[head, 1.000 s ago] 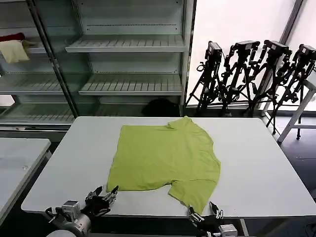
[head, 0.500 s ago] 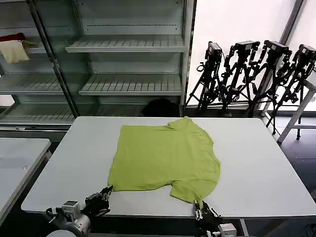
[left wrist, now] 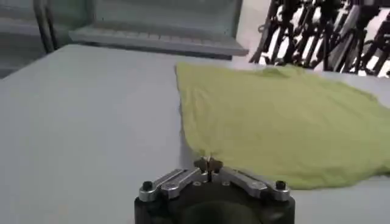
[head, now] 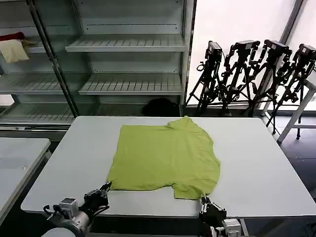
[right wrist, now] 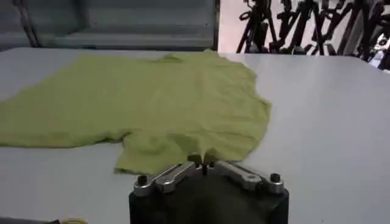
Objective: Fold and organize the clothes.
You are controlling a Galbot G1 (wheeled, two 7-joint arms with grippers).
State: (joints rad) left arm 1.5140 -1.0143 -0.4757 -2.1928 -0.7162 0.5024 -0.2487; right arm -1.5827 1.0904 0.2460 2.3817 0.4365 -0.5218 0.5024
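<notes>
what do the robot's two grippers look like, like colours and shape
Both look alike. The left gripper and right gripper each have a rounded black body with two silver metal linkage bars angling inward, fastened with dark round screws. In the head view, the left gripper has a silver-grey block and a looping black cable behind it, and the right gripper a black housing with a light grey block.

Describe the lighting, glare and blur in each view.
Head view: sharp, window blown out white behind the tripods. Left wrist view: soft throughout, T-shirt evenly lit, left gripper darker. Right wrist view: soft, right gripper in shade.
</notes>
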